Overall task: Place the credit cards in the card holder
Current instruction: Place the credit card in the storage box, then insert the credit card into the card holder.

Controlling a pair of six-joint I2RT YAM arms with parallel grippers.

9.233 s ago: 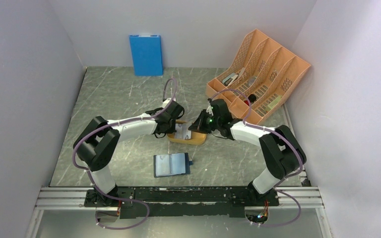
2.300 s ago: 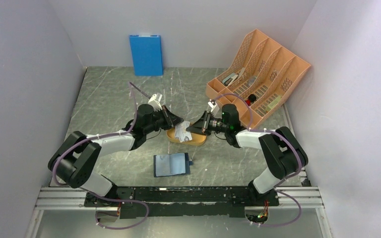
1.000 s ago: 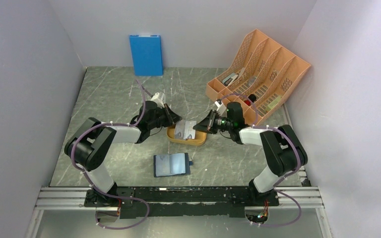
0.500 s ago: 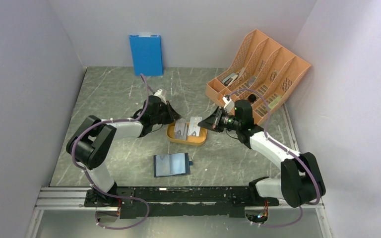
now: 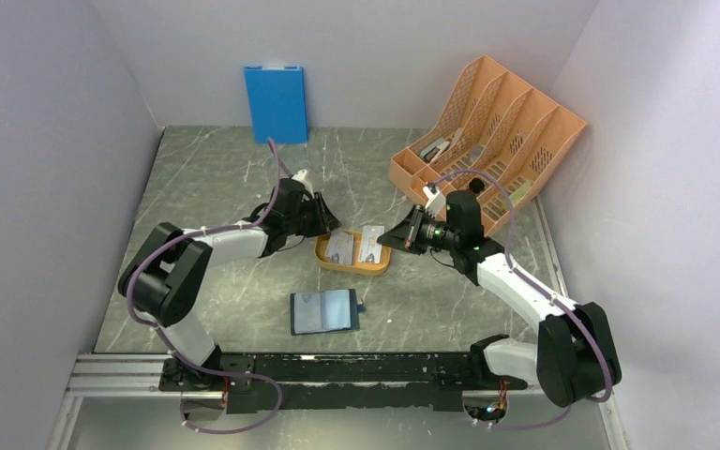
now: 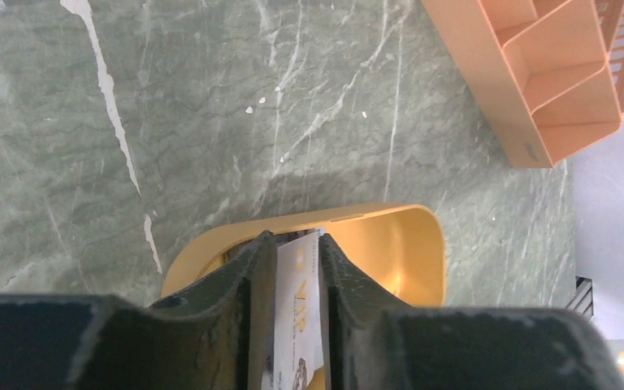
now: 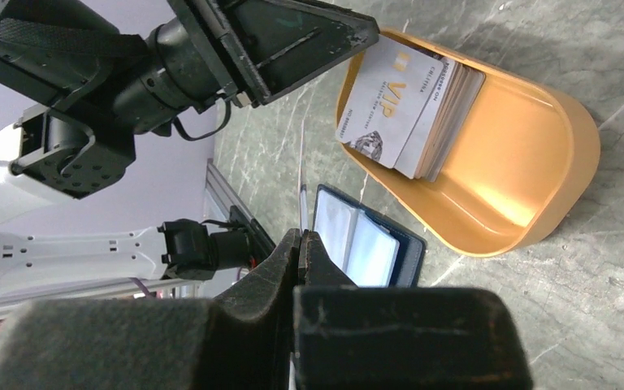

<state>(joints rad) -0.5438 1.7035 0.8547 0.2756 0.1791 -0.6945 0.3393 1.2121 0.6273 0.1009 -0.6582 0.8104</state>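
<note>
The card holder [image 5: 324, 312] lies nearest, open and flat on the marbled green surface [image 5: 225, 187]. Its pale clear pockets face up, its long axis runs left to right, and its snap tab sticks out at the right end.

Just beyond it sits the orange oval tray [image 5: 375, 266]. A stack of credit cards [image 5: 340, 247] leans in the left end of the tray, faces tilted up. In the right wrist view the top card of the stack [image 7: 398, 106] reads "VIP" in gold, with a line of small print beside it that is too fine to read.

The left hand [image 5: 331, 223] reaches in from the left, and its tips are at the upper edge of the stack. In its own camera the two fingers [image 6: 260, 268] stand a narrow gap apart, and a "VIP" card face shows in the gap. Whether they pinch it I cannot tell.

The right hand [image 5: 396, 236] comes from the right, clamped tight on a single credit card [image 5: 372, 242]. The card stands over the right half of the tray with its long axis roughly near to far. Its own camera sees this card only as a thin edge [image 7: 301, 191].

Farther back, a peach slotted file organizer [image 5: 487, 141] stands at the right. A bright blue panel [image 5: 276, 103] leans on the far wall.
</note>
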